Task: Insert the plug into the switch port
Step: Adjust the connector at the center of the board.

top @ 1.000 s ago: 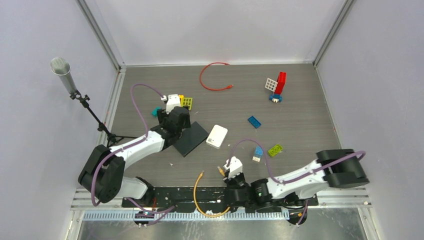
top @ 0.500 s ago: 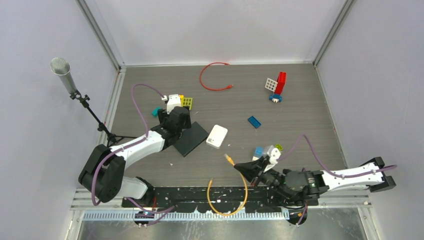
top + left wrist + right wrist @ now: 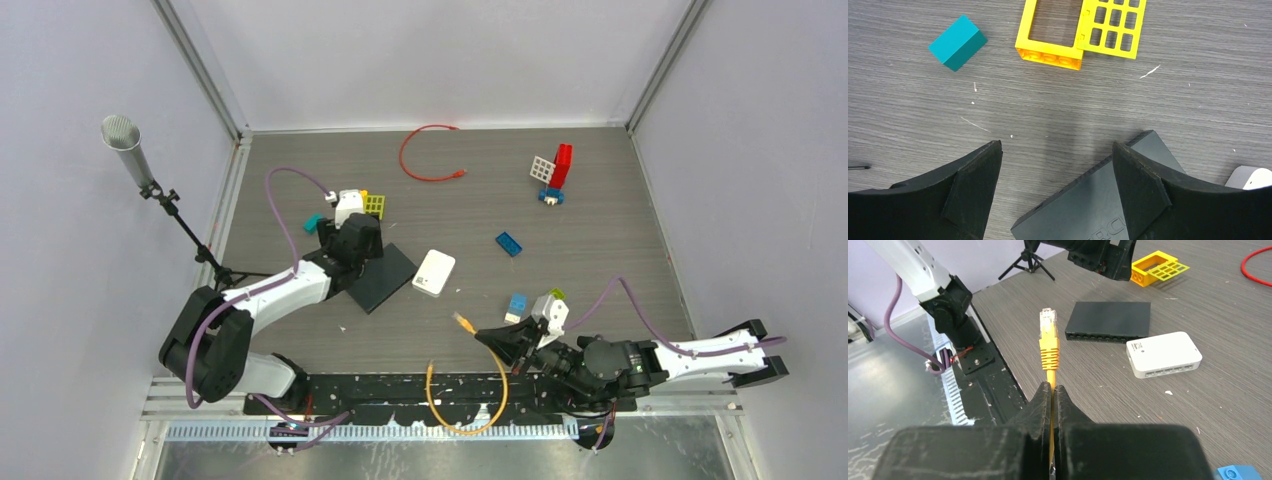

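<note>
My right gripper (image 3: 492,339) is shut on an orange cable just behind its plug (image 3: 463,321). In the right wrist view the plug (image 3: 1049,332) sticks up past the gripper (image 3: 1052,388), held above the table. It points toward a black switch (image 3: 1110,320) and a white switch (image 3: 1164,353), both showing a row of ports. The cable loops back over the near edge (image 3: 470,408). My left gripper (image 3: 1056,155) is open over the far corner of the black switch (image 3: 1088,205), one finger above it and one beside it. The black switch (image 3: 380,277) and white switch (image 3: 434,272) lie mid-table.
A red cable (image 3: 425,155) lies at the back. A red and white brick tower (image 3: 555,170) and loose blue bricks (image 3: 508,243) lie right of centre. A yellow frame (image 3: 1080,30) and a teal block (image 3: 958,42) lie beyond my left gripper. A microphone stand (image 3: 150,185) is at the left.
My right arm has swung to the right and turned, carrying the plug up from the near edge so it now points left toward the switches. The left arm has not moved.
</note>
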### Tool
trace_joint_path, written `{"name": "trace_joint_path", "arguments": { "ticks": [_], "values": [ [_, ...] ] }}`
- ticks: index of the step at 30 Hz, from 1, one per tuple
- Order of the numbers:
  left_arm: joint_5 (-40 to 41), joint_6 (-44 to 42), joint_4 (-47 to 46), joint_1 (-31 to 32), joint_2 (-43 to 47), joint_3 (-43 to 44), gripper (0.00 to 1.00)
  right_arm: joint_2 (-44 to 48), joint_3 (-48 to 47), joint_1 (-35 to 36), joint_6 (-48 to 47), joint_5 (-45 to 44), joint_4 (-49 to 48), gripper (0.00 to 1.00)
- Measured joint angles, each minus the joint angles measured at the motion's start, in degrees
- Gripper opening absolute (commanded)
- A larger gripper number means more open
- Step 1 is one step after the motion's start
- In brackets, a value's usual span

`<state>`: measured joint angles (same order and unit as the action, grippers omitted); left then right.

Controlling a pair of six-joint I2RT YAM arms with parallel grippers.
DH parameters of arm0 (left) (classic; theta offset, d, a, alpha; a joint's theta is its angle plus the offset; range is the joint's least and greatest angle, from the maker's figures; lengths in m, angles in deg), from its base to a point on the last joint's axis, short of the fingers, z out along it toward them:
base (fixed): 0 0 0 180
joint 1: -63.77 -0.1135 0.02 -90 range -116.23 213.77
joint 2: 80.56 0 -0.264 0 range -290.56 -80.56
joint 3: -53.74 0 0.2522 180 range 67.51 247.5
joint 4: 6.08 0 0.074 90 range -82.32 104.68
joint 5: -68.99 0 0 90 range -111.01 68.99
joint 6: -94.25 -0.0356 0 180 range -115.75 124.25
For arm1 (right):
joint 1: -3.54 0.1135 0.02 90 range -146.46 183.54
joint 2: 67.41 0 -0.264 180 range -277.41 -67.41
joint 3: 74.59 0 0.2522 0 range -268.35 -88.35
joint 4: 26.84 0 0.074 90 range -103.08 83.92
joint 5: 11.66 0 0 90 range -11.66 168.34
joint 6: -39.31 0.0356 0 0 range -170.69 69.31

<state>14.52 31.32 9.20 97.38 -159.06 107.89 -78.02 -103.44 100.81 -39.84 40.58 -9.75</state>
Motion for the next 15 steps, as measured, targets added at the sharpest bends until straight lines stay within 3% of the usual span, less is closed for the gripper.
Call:
{"name": "trace_joint_path", "arguments": {
  "ticks": [15],
  "values": [
    [-2.5,-0.2,0.0,0.0,-0.4,0.0,0.82,-1.0,0.0,0.0,0.2,3.1,-1.9,0.0]
  ]
}}
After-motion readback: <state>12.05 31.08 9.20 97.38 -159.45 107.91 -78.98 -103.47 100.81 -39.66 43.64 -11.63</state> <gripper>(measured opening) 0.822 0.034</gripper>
